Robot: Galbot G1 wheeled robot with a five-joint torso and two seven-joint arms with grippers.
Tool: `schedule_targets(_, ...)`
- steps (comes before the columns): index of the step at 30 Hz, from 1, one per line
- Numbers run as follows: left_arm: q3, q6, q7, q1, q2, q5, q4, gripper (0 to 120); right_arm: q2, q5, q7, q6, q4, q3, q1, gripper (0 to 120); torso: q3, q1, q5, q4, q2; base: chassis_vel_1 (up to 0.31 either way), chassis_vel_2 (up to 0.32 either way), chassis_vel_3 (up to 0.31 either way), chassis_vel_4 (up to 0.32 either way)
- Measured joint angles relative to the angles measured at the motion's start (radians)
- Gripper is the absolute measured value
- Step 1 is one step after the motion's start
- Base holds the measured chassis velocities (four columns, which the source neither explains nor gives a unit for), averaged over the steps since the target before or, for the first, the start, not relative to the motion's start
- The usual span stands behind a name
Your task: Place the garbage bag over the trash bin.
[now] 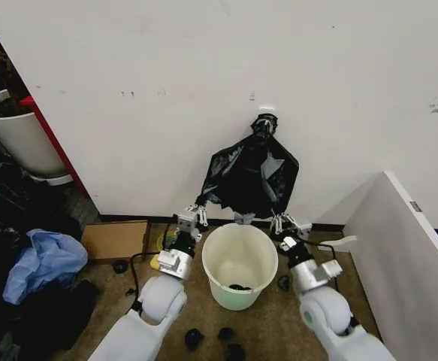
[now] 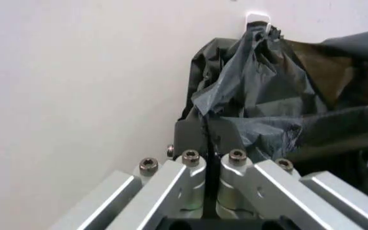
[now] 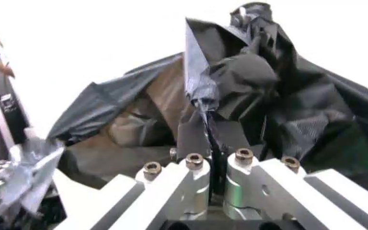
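On the far left you are seeing a white planter standing by the wall, and below it a blue bag lying on the floor beside a cardboard piece.

Your left end effector is reaching up just left of the bin, its fingers pressing together on the lower left edge of the bag. In the left wrist view the black film is running straight into the closed gap between them.

The bag is hanging against the wall above and behind the bin, its knotted top sitting on a wall hook, its body spreading wide and wrinkly. It is not touching the bin's rim as far as you can see.

The bin is standing upright on the floor between your two arms, with something small and dark lying at its bottom.

Your right end effector is sitting just right of the bin, its fingers likewise closing on the bag's lower right edge.

On the far right a white panel is leaning.
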Motion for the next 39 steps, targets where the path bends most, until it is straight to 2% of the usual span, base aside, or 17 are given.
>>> schedule_targets(9,-0.017,-0.044,0.0,0.125,-0.002,0.012,-0.068,0,-0.073,-0.132,0.126,-0.044,0.171,0.01,-0.127,0,0.0,0.0,0.0001,0.0002,0.0,0.0,0.0,0.0,0.0)
schedule_targets(13,-0.025,-0.066,0.001,0.164,-0.008,0.009,-0.111,0,-0.082,-0.189,0.141,-0.011,0.211,0.031,-0.185,0,0.0,0.0,0.0001,0.0001,0.0,0.0,0.0,0.0,0.0)
schedule_targets(19,-0.037,-0.071,0.007,0.209,-0.013,-0.034,-0.229,0,-0.034,-0.17,0.044,0.103,0.293,0.066,-0.259,0,0.0,0.0,0.0002,0.0001,0.0,0.0,0.0,0.0,0.0)
schedule_targets(25,-0.047,-0.044,0.013,0.25,-0.001,-0.115,-0.359,0,0.024,-0.138,-0.028,0.148,0.409,0.102,-0.353,0,0.0,0.0,-0.0001,0.0001,0.0,0.0,0.0,0.0,0.0)
schedule_targets(29,-0.066,-0.016,0.035,0.274,0.036,-0.177,-0.433,0,0.081,-0.195,-0.052,0.165,0.435,0.086,-0.41,0,0.0,0.0,-0.0002,0.0001,0.0,0.0,0.0,0.0,0.0)
schedule_targets(32,-0.07,-0.016,0.042,0.273,0.044,-0.181,-0.42,0,0.104,-0.227,-0.053,0.174,0.385,0.077,-0.402,0,0.0,0.0,0.0,0.0001,0.0,0.0,0.0,0.0,0.0)
schedule_targets(35,-0.064,-0.04,0.065,0.25,0.037,-0.186,-0.342,0,0.136,-0.225,-0.075,0.197,0.258,0.064,-0.347,0,0.0,0.0,0.0003,0.0001,0.0,0.0,0.0,0.0,0.0)
schedule_targets(37,-0.061,-0.045,0.069,0.242,0.033,-0.187,-0.324,0,0.141,-0.222,-0.081,0.202,0.231,0.065,-0.334,0,0.0,0.0,0.0003,0.0002,0.0,0.0,0.0,0.0,0.0)
schedule_targets(39,-0.048,-0.07,0.086,0.212,0.011,-0.187,-0.242,0,0.158,-0.194,-0.109,0.218,0.141,0.069,-0.285,0,0.0,0.0,0.0001,0.0003,0.0,0.0,0.0,0.0,0.0)
